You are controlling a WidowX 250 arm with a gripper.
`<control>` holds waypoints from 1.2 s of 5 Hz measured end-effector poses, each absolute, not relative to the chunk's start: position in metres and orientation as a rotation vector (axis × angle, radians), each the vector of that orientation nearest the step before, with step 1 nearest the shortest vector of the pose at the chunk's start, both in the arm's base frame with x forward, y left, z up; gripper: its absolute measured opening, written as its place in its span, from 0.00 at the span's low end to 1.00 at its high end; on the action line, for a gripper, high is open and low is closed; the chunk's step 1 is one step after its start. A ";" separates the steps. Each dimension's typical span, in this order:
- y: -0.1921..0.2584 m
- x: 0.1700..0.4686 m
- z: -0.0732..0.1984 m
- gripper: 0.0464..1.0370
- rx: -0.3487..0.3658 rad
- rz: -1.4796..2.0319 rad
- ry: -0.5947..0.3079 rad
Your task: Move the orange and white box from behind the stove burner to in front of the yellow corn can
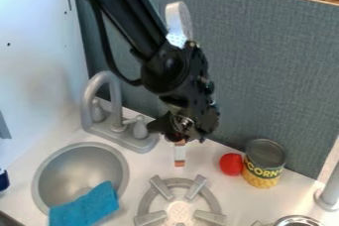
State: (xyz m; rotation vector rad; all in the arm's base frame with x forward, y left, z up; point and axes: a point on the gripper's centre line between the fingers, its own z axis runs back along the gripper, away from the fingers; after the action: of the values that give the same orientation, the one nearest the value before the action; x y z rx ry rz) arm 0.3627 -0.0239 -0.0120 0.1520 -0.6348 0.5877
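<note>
Hanging low over the surface [146, 165], between the faucet [116, 103] and the red toy [230, 164], with the pincer [180, 138] pointing downward; impossible to tell whether standing apart, together or clamped. Showing directly beneath the pincer, just behind the burner [197, 187]: a small pale strip with orange bands [179, 153], not revealing whether hanging or resting. Looking light, stiff and fairly smooth, so probably twisting or slipping under an off-centre squeeze, yet hardly seeming fragile. Calling for a gentle, square pinch across the narrow width, around the pale middle, rather than at an end. Probably needing little force, with slimness mattering more than weight.
</note>
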 end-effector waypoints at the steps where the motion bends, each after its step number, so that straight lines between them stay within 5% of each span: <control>1: -0.040 0.361 -0.003 0.33 0.051 0.454 -0.556; 3: -0.049 0.354 0.020 0.33 -0.027 0.235 -0.535; 6: -0.080 0.347 0.042 0.33 -0.149 -0.002 -0.627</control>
State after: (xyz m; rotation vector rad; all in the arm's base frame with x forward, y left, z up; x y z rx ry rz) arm 0.3466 -0.0800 0.0420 -0.1489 -0.6270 -0.0024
